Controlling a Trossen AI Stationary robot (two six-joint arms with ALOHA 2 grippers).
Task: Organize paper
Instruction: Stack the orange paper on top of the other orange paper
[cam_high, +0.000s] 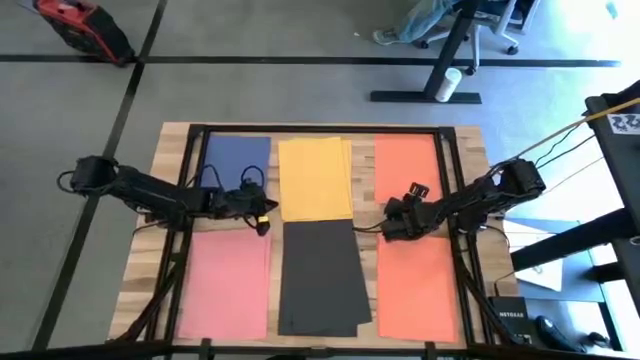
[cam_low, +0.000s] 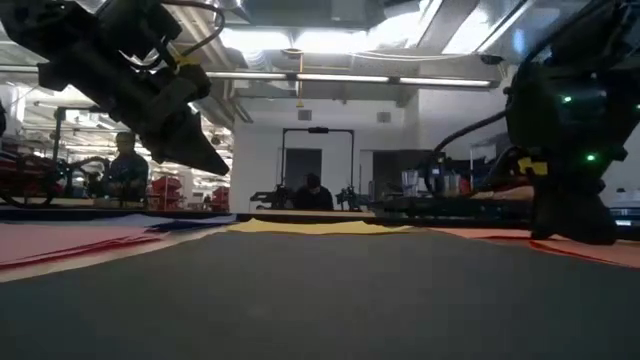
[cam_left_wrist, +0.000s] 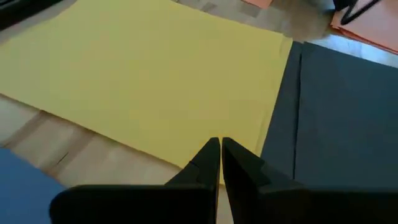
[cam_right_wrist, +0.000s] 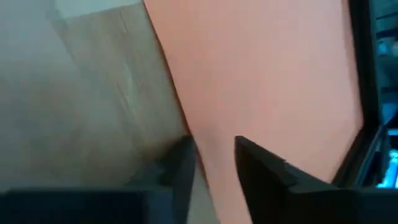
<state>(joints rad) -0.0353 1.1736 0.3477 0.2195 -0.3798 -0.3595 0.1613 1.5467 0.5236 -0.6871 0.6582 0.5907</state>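
Six lots of paper lie flat on the wooden table: blue (cam_high: 236, 160), yellow (cam_high: 315, 178) and orange (cam_high: 407, 170) along the far side, pink (cam_high: 226, 282), black (cam_high: 320, 275) and a second orange (cam_high: 416, 285) along the near side. My left gripper (cam_high: 263, 224) is shut and hangs above the yellow paper's near edge (cam_left_wrist: 186, 163), clear of the table in the low view (cam_low: 218, 162). My right gripper (cam_high: 386, 230) is open, low at the far orange paper's near edge; its fingers stand either side of that sheet's near edge. My right gripper slants down from the table's right side, low over the near edge of the far orange paper. The sheet lies flat on the table. Whether the fingertips touch it I cannot tell.
A black metal frame runs round the table, with rails down the left (cam_high: 185, 200) and right (cam_high: 455, 190) sides beside the papers. Bare wood shows in the strips between the papers. Beyond the table's right edge stand a stand and white sheets (cam_high: 545, 275).
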